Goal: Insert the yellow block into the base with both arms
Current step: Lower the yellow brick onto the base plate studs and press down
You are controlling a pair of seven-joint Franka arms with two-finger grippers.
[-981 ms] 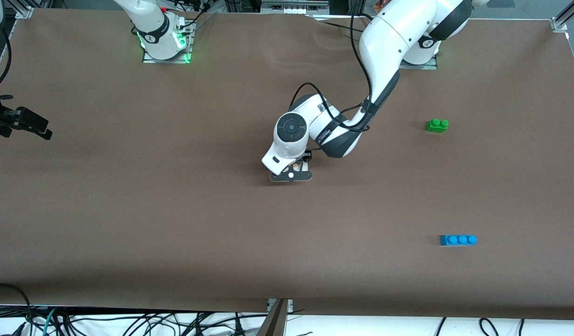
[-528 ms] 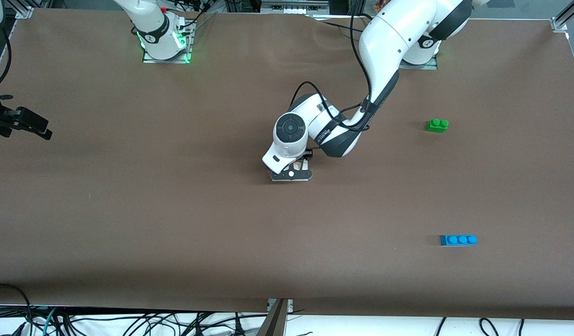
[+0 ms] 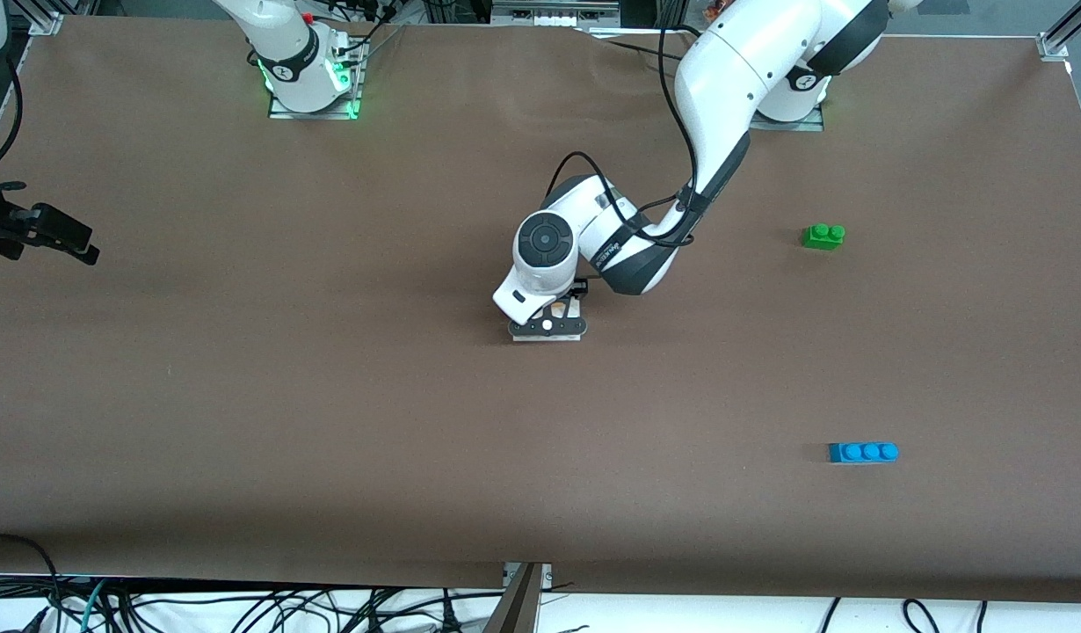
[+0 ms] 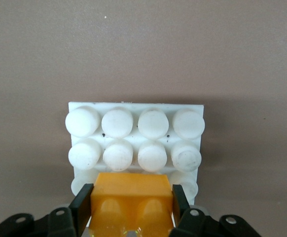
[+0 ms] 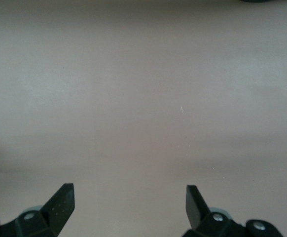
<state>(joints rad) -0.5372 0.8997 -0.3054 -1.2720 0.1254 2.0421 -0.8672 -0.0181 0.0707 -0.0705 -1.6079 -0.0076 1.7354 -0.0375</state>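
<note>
No readable text, label, brand name or number shows anywhere. The dark band on the left arm's forearm (image 3: 613,255) carries light lettering just above the left gripper (image 3: 554,318), but it's too small to make out. Round marks on the two arm bases can't be read either. Both wrist views show nothing written at all.
</note>
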